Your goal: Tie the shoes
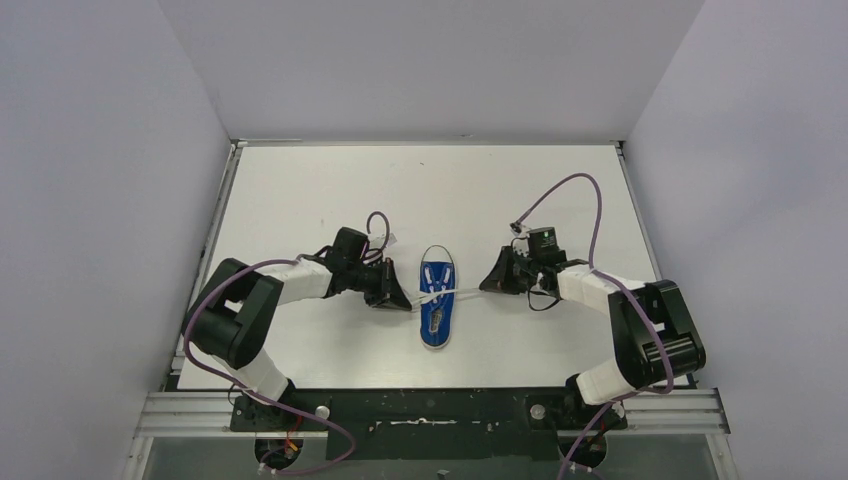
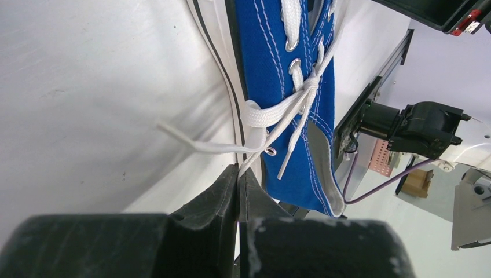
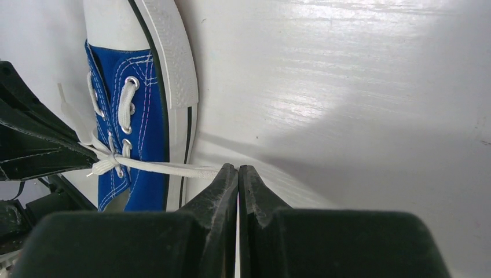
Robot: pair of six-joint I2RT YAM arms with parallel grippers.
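Top external: L tool (image 1: 404,302) & R tool (image 1: 486,287) each squeezed shut on a lace end (image 1: 464,292) of shoe (image 1: 437,318); pull apart evenly, slow

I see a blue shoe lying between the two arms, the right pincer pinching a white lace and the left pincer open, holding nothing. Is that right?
Not quite: the left pincer is not open. The left wrist view shows its tips shut on a white lace too. The rest stands: the blue shoe lies between the two arms, and the right pincer pinches a lace.
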